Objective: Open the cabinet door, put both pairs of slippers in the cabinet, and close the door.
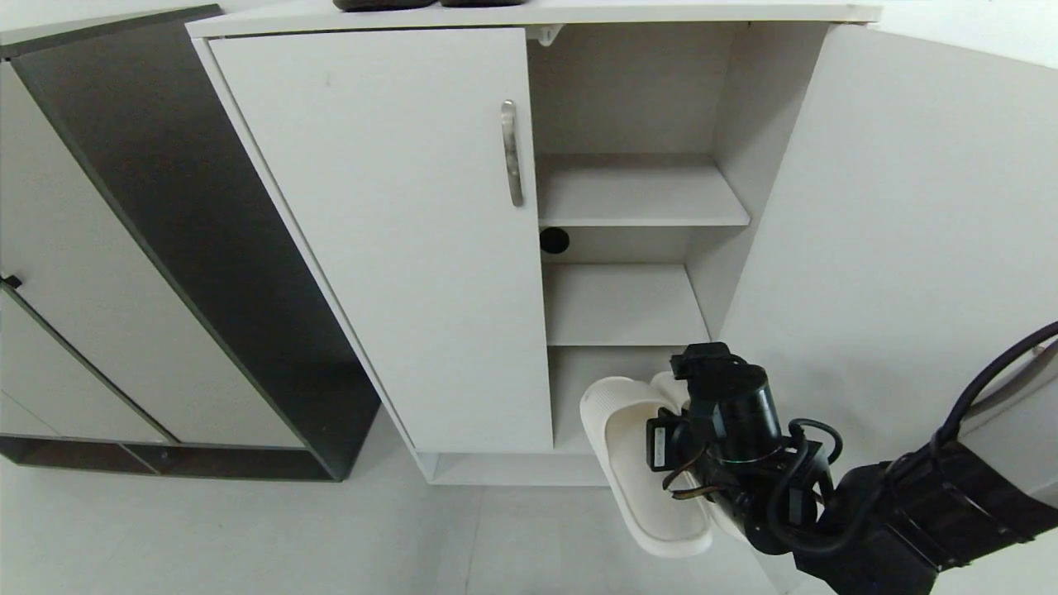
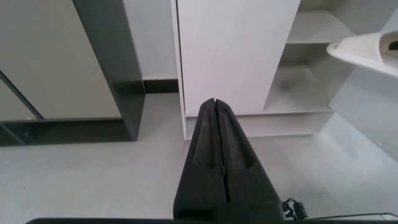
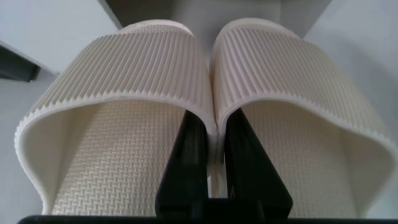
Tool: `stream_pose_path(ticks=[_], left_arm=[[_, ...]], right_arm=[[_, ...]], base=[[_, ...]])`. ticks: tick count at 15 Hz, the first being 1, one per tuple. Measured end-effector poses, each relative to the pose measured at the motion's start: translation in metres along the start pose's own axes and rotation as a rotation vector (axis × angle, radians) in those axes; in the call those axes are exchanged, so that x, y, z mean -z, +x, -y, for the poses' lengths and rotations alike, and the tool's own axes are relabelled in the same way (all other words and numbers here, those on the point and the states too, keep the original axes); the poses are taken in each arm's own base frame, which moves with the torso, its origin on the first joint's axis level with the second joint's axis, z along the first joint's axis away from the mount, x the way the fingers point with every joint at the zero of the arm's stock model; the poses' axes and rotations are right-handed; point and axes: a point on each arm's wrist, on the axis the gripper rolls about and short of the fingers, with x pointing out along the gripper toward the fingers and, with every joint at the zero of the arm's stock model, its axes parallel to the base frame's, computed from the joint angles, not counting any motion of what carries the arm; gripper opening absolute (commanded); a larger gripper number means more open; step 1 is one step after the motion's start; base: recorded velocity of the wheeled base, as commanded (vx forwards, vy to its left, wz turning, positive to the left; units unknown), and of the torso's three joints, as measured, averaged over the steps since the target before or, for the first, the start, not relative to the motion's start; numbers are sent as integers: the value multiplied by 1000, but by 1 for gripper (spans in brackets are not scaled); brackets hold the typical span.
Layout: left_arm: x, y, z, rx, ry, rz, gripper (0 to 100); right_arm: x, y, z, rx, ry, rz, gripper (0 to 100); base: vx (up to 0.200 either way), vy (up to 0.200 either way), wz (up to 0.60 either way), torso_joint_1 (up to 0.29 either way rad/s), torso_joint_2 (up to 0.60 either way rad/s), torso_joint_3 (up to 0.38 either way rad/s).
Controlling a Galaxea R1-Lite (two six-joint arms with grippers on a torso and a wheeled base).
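Note:
A white cabinet point(image 1: 636, 194) stands ahead with its right door point(image 1: 893, 248) swung open and its left door point(image 1: 397, 240) closed. My right gripper point(image 3: 214, 140) is shut on a pair of cream slippers point(image 1: 636, 463), one finger inside each slipper, pinching their inner walls together. The pair hangs in the air just in front of the cabinet's bottom compartment point(image 1: 612, 388). The ribbed slipper straps point(image 3: 143, 62) face the wrist camera. My left gripper point(image 2: 214, 118) is shut on nothing and hangs above the floor in front of the closed door; the slippers point(image 2: 367, 50) show off to its side. A dark pair point(image 1: 384, 4) lies on the cabinet top.
Two bare shelves point(image 1: 640, 198) sit above the bottom compartment. A metal handle point(image 1: 512, 153) runs down the closed door. A dark-framed unit point(image 1: 207, 273) with pale doors stands to the left of the cabinet. Pale floor point(image 1: 248, 537) spreads in front.

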Motion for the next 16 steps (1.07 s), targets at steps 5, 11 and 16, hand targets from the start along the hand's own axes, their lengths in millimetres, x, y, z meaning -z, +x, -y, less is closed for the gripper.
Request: stream_pose_path(ticks=[5,11,16], left_arm=[[0,0,0,0,2,0,0],[0,0,0,0,2,0,0],[0,0,0,0,5,0,0]], right_arm=[[-7,15,-4,30,-35,168,0],[1,40,-11,55,-54,297,0],[19,53,-13,74,-77,269,0]], base=[[0,0,0,4,2,-143],[0,0,0,0,0,0],[120,0,0,-1,-2,2]])
